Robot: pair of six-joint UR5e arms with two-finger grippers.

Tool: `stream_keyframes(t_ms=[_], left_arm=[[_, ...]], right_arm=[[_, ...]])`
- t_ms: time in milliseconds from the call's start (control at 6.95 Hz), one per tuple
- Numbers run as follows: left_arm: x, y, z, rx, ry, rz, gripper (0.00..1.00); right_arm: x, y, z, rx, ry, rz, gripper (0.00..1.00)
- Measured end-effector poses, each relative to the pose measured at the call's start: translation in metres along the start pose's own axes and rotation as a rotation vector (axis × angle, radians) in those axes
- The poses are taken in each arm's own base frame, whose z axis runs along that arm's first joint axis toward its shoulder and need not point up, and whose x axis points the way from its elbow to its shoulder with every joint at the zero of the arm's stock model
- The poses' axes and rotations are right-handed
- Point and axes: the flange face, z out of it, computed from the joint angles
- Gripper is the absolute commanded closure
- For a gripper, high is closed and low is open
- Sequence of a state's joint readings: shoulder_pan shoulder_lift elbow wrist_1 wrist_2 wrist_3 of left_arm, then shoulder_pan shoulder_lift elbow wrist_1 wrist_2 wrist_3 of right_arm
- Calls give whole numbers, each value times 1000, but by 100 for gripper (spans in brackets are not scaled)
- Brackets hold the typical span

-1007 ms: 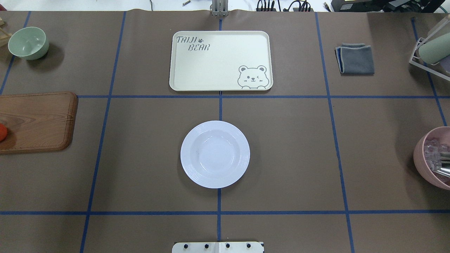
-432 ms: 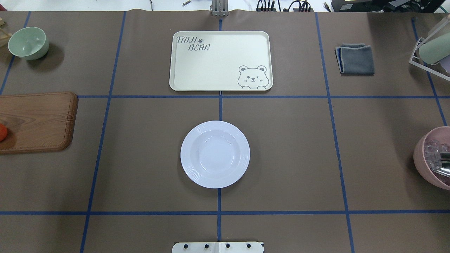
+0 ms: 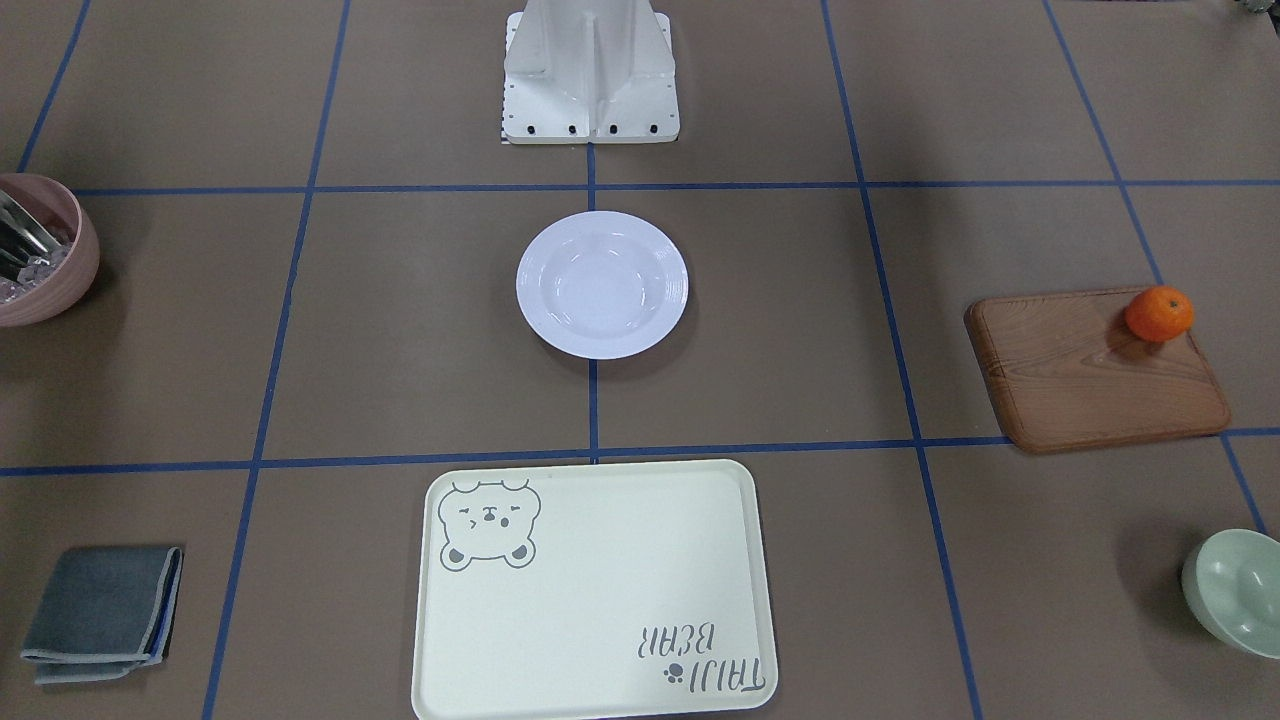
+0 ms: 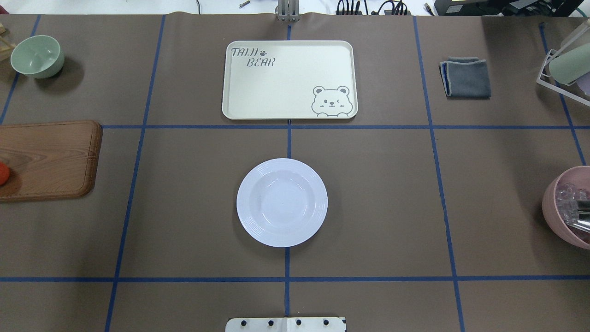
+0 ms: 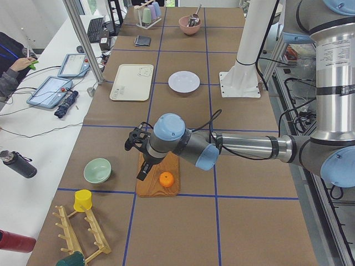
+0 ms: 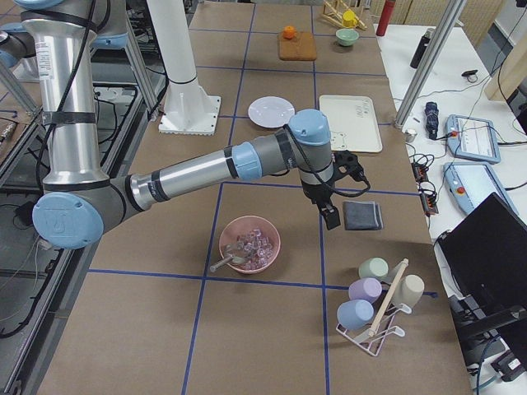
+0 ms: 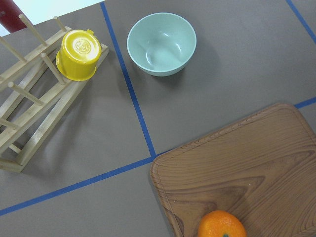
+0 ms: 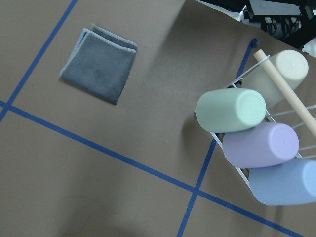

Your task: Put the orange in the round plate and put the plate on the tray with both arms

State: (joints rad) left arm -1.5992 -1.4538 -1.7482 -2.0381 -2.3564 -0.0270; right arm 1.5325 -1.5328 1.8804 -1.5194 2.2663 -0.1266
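The orange (image 3: 1159,313) lies on a corner of a brown wooden board (image 3: 1095,375) at the table's left end, and also shows at the bottom of the left wrist view as the orange (image 7: 221,225). The white round plate (image 4: 281,202) sits empty at the table's centre. Beyond it lies the cream tray (image 4: 289,79), empty too. My left gripper (image 5: 142,173) hangs high above the board. My right gripper (image 6: 330,217) hovers near a grey cloth (image 6: 362,216). Both grippers are open.
A pale green bowl (image 4: 37,56) stands at the far left, a pink bowl (image 4: 569,207) with cutlery at the right. A wooden rack with a yellow cup (image 7: 79,54) is off the left end and a cup rack (image 8: 256,133) off the right. The white pedestal (image 3: 590,70) stands in front of the plate.
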Motion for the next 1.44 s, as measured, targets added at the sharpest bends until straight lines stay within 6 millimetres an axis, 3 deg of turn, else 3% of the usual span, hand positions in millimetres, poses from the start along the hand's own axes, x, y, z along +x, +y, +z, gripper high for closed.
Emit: stream_keyframes(t_ms=[144, 432, 719, 1007, 1151, 1439], left_arm=[[4, -4, 3, 3, 4, 8, 2], [12, -1, 29, -38, 27, -15, 2], [20, 20, 64, -119, 46, -117, 2], [21, 47, 98, -180, 63, -126, 2], [20, 60, 115, -187, 72, -130, 2], [42, 76, 155, -167, 71, -191, 2]], right_arm=[[-17, -9, 5, 31, -32, 2, 0], [-73, -27, 26, 64, -129, 122, 0], [-133, -31, 40, 78, -219, 301, 0], [-181, -19, 45, 53, -248, 389, 0], [-190, -13, 48, 45, -245, 396, 0], [-193, -8, 49, 42, -238, 399, 0]])
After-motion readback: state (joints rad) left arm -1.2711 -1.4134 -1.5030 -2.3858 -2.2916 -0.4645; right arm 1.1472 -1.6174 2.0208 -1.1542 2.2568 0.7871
